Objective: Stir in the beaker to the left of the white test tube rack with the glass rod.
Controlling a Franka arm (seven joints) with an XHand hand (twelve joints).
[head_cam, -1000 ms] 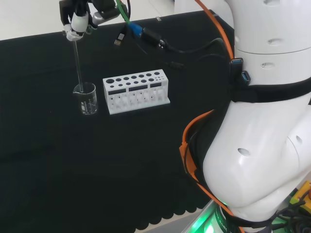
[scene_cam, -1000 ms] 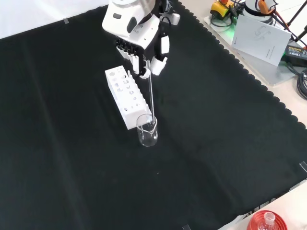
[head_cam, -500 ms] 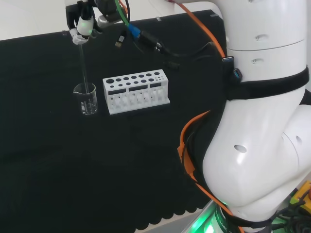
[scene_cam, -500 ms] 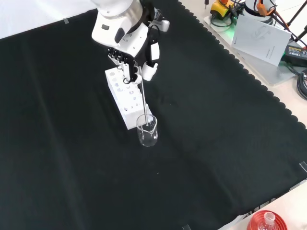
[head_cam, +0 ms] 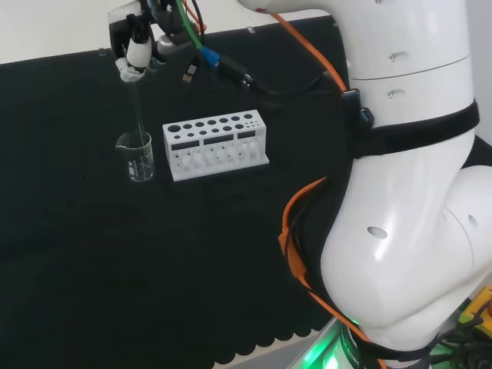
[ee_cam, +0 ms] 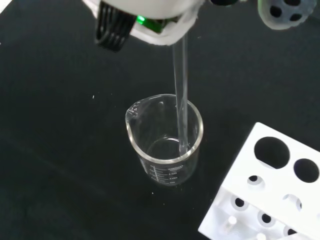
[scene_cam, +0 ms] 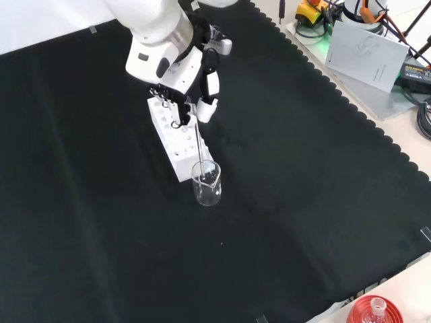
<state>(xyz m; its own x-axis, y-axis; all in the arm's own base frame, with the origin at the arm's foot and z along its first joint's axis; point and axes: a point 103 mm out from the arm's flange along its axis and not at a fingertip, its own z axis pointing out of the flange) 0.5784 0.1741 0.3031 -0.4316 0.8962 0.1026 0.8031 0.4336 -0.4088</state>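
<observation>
Moved: your robot hand [head_cam: 132,48] has drifted toward 3 o'clock in the head view, tilting the rod [head_cam: 138,108].
Grip: fingers pinch the rod's top end.
Beaker [scene_cam: 207,182]: on the table [scene_cam: 303,202], just off the rack [scene_cam: 176,136] at its 9 o'clock in the head view; rod tip inside.
Handling: glass is stiff, slippery, breakable; hold high and avoid the wall.
</observation>
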